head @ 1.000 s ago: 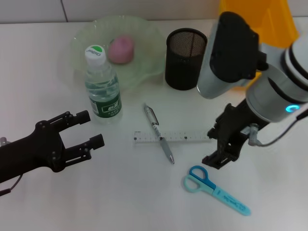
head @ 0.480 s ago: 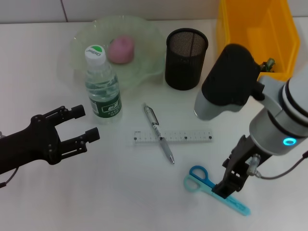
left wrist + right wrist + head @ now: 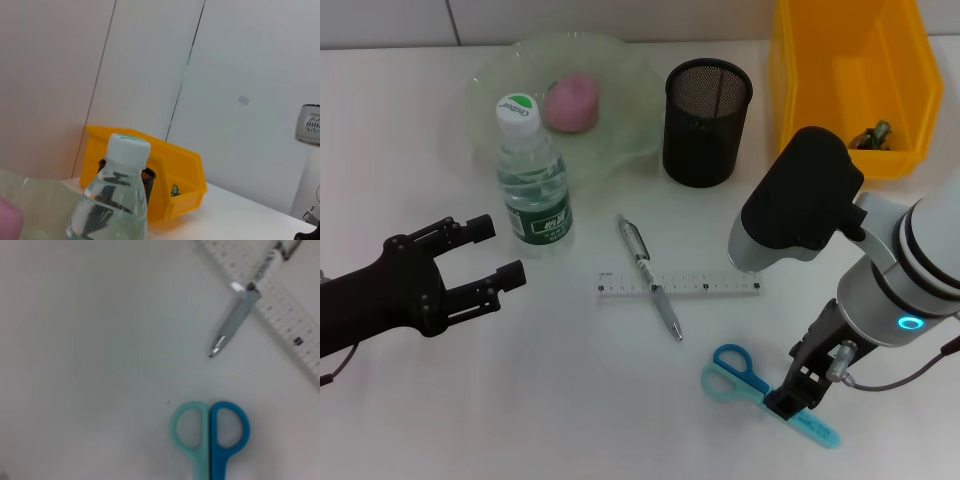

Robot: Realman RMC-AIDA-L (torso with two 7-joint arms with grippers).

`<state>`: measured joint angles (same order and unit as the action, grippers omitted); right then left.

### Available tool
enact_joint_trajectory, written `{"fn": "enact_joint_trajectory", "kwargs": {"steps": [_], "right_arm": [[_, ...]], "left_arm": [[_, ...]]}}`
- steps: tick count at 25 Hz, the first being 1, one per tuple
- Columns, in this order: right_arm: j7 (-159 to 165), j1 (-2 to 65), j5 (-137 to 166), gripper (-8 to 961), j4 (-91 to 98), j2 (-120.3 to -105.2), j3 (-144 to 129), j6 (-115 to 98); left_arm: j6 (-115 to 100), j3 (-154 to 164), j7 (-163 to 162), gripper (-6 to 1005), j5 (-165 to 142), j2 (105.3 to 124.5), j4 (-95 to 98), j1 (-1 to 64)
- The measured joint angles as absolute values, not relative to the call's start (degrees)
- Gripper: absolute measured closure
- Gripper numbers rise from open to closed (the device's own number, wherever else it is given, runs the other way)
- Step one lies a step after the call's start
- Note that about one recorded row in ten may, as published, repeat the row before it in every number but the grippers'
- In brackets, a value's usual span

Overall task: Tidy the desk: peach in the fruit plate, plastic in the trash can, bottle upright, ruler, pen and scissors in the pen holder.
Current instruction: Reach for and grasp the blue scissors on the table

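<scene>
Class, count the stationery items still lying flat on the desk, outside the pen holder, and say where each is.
3: the pen lies across the ruler mid-desk, and the scissors lie nearest the robot, under the right gripper. The holder's inside is partly hidden.

Head camera looks down over the desk; right wrist camera closely shares its scissors (image 3: 761, 386).

- Even, bright overhead light leaves soft shadows on the white counter (image 3: 520, 400).
- Mild glare on the bottle (image 3: 532, 188).
- Right wrist view blurred: scissors (image 3: 210, 432) and pen (image 3: 235, 322) soft-edged.
</scene>
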<state>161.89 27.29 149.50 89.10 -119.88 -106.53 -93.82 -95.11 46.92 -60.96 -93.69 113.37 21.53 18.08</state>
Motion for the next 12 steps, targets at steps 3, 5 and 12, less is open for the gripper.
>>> {"fn": "enact_joint_trajectory", "kwargs": {"steps": [3, 5, 12], "right_arm": [[162.2, 26.7, 149.8, 359, 89.3, -119.88, -107.1, -92.8], [162.4, 26.6, 149.8, 367, 89.4, -119.88, -107.4, -92.6], [163.7, 26.8, 149.9, 394, 89.8, -119.88, -109.9, -92.4]], "left_arm": [[-95.0, 46.9, -60.9, 214, -93.7, 113.37, 21.5, 18.1], [-94.6, 46.8, -60.8, 214, -93.6, 113.38, 21.5, 18.0], [-94.6, 46.8, -60.7, 214, -93.6, 113.46, 21.5, 18.1]]}}
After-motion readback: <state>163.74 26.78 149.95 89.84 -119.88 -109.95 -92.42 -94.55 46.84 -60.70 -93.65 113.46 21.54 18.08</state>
